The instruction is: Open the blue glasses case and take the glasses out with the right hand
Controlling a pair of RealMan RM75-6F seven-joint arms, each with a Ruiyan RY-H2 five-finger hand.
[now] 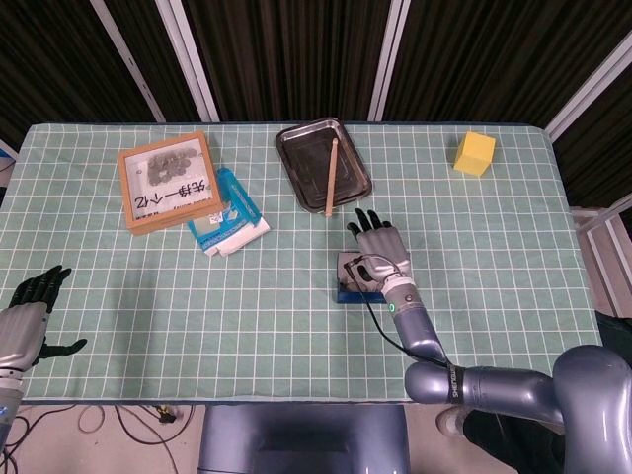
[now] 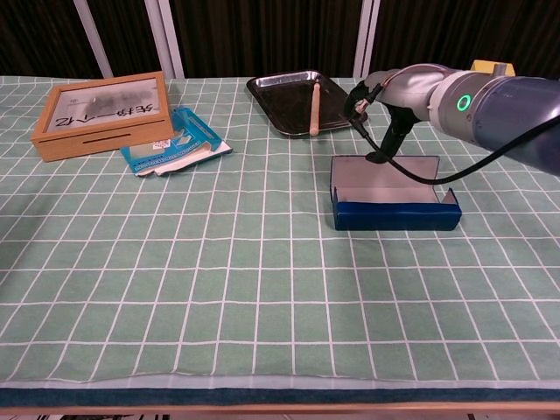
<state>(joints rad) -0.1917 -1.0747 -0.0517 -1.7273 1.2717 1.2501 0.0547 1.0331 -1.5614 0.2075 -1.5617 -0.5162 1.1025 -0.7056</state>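
So I've got the blue glasses case sitting a bit toward me from the metal tray, and its grey lid is tipped up and back. My right hand is right at the lid, fingers spread in the head view, one fingertip on the lid's far edge by the look of the chest view. It isn't gripping anything, just propping. I honestly can't make out the glasses inside from either camera, the front wall hides the interior.

My plan for doing this bit cleanly: keep pushing the lid back past its balance point so it stays open on its own, without dragging the whole case across the surface. Slow, light pressure, then reach in from above.

Left hand is way off from the tray at the near left corner, fingers apart, holding nothing. It could steady the case if it slides.
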